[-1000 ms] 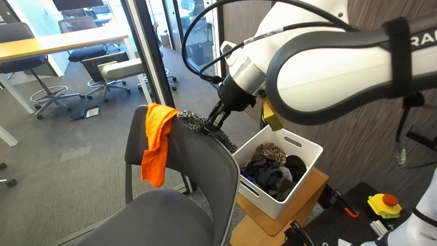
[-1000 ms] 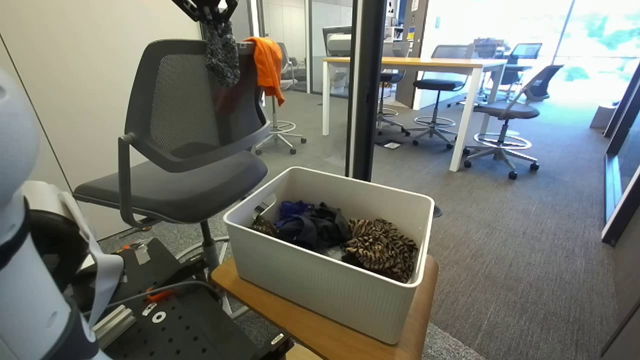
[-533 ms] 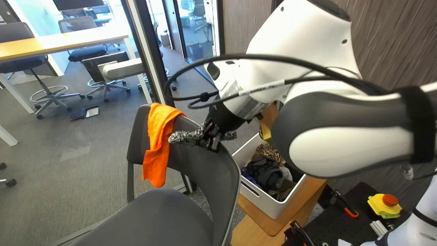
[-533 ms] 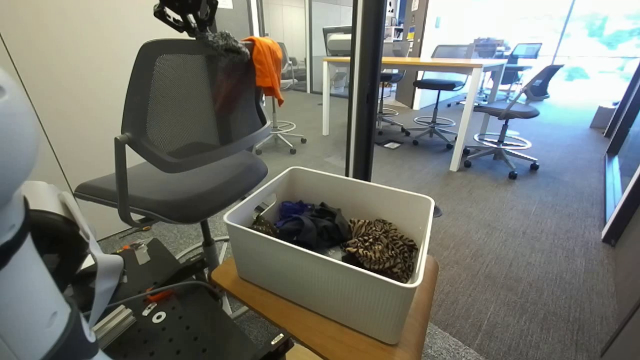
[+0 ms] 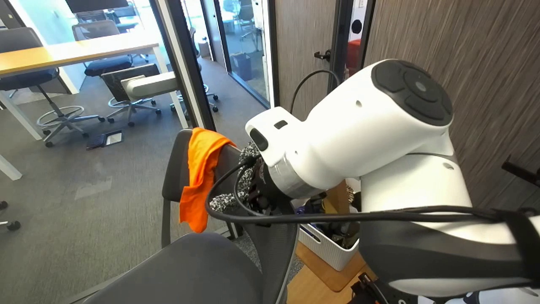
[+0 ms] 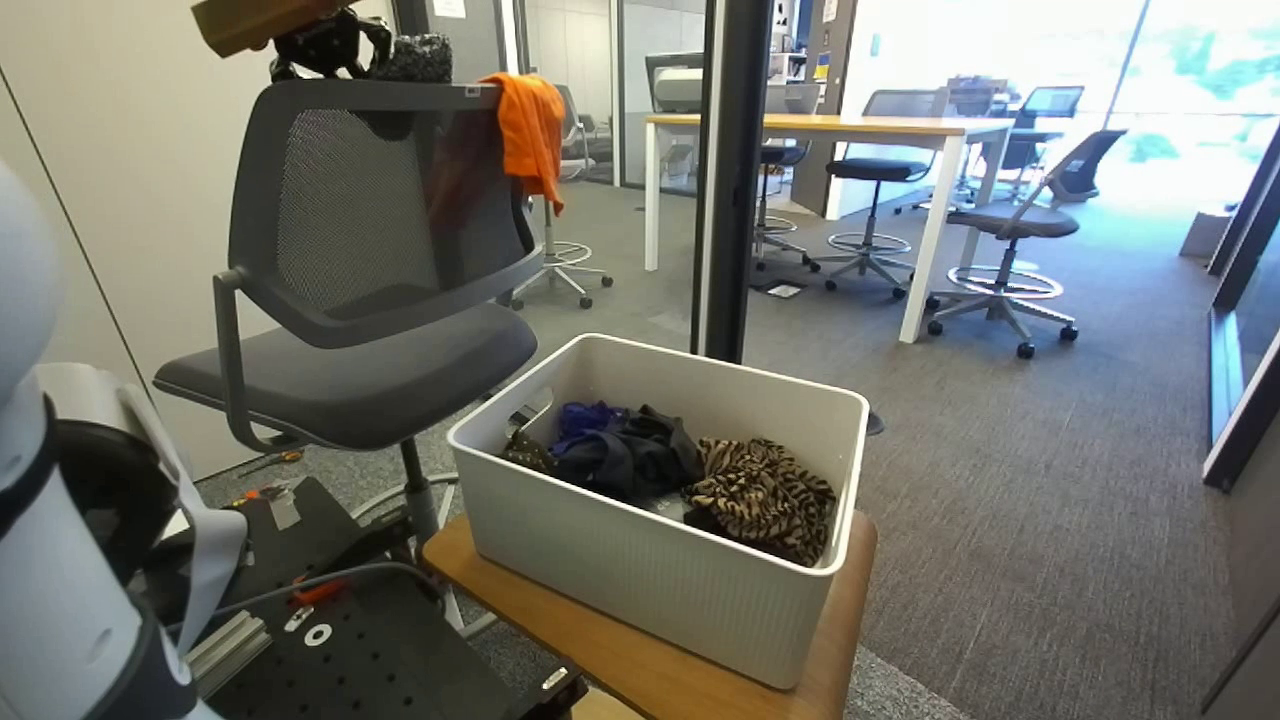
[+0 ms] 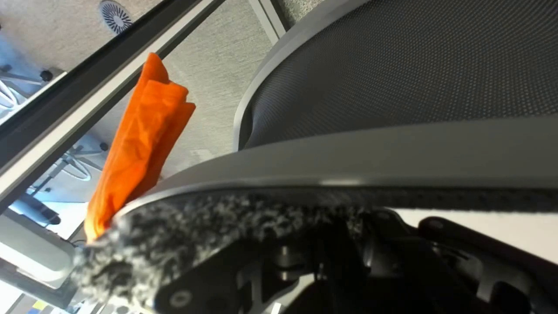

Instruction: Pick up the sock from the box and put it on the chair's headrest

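You have one gripper [image 5: 260, 203], one sock [image 6: 422, 60], one white box [image 6: 650, 570], one orange cloth [image 6: 532, 130] and one dark grey chair [image 6: 360, 220] close by; in the box at least three pieces show, a striped cloth [image 6: 765, 495], a dark cloth [image 6: 640, 460] and a blue cloth [image 6: 588, 418], but they overlap too much for you to count them all; your gripper is drawn narrow with the sock pinched in it, right at the chair's headrest [image 7: 392, 157] and near the orange cloth; the sock is limp, thick and nubbly, speckled black, grey and white, and bunches up against your gripper; your arm [image 5: 346, 143] and its cable [image 5: 312, 218] hide parts of sock, gripper and box in an exterior view; the wrist view loses the pinch in deep shadow and cuts the gripper at its lower edge; whether the sock's weight lies on the headrest, you cannot tell.
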Controlling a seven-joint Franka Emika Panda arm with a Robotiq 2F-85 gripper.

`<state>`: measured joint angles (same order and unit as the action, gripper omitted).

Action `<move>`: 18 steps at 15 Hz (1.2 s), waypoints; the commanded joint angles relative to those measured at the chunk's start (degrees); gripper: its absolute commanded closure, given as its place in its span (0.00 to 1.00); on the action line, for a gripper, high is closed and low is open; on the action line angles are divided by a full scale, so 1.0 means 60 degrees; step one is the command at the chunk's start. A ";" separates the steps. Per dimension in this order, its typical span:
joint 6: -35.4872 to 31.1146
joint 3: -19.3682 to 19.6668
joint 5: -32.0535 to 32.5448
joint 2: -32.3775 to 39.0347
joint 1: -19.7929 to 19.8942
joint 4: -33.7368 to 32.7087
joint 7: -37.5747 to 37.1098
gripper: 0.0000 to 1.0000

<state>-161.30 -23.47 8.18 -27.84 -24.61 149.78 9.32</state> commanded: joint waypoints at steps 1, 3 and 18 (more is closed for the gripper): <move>-0.0779 -0.0272 0.0180 -0.0647 0.0623 0.0257 -0.1453 0.91; -0.0924 -0.0292 0.0123 -0.0919 0.0947 0.0256 -0.2010 0.91; -0.2698 -0.2545 -0.0078 -0.2324 0.3812 0.0934 -0.4161 0.91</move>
<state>-175.77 -35.50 8.34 -37.88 -3.82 153.87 -13.87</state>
